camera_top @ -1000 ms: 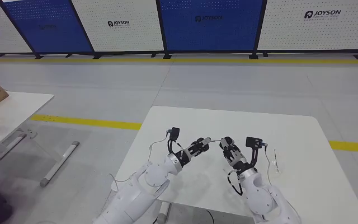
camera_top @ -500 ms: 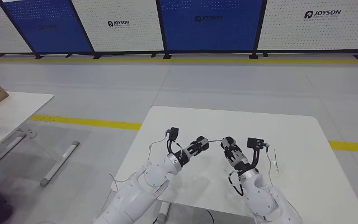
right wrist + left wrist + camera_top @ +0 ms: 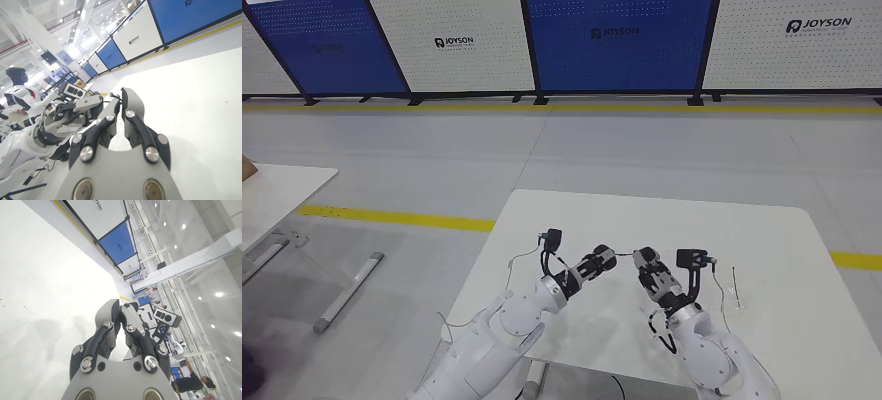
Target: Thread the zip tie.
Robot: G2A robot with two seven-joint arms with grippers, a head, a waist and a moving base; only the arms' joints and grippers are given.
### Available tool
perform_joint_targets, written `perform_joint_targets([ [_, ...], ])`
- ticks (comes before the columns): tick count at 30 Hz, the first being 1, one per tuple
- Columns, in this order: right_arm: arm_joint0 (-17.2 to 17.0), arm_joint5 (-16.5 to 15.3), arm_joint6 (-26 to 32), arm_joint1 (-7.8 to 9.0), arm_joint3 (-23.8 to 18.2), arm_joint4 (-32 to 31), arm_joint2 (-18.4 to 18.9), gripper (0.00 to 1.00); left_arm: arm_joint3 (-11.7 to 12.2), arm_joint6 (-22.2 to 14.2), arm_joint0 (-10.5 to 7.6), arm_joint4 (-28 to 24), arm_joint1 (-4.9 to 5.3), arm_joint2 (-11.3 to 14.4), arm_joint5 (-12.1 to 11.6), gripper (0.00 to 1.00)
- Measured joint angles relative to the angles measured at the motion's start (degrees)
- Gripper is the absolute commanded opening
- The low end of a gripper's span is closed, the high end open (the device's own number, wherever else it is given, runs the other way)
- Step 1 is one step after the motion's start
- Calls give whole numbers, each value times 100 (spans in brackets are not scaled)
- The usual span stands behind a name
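White table (image 3: 762,225) with two grippers tip to tip and the zip tie (image 3: 623,250) strung between them.
Top view: left gripper (image 3: 603,258) and right gripper (image 3: 644,258) face each other just apart, the tie's long axis running from one to the other. Left wrist view: jaws pressed together, and whatever they pinch is hidden behind the fingertips (image 3: 110,308). Right wrist view: jaws nearly closed on the thin black strand (image 3: 116,98), which leads across to the left gripper's tips; head and tail ends are hard to tell apart.
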Motion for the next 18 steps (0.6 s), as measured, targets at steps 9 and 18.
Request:
perform_joint_targets([
  [9,-104,146,-130,33,0,-372,83,100,-98,192,100,-399,-12,-161,-78,0],
  [18,-60,432,138,56,82,-641,139,100,-165,66,153,-531,2,-234,-108,0],
])
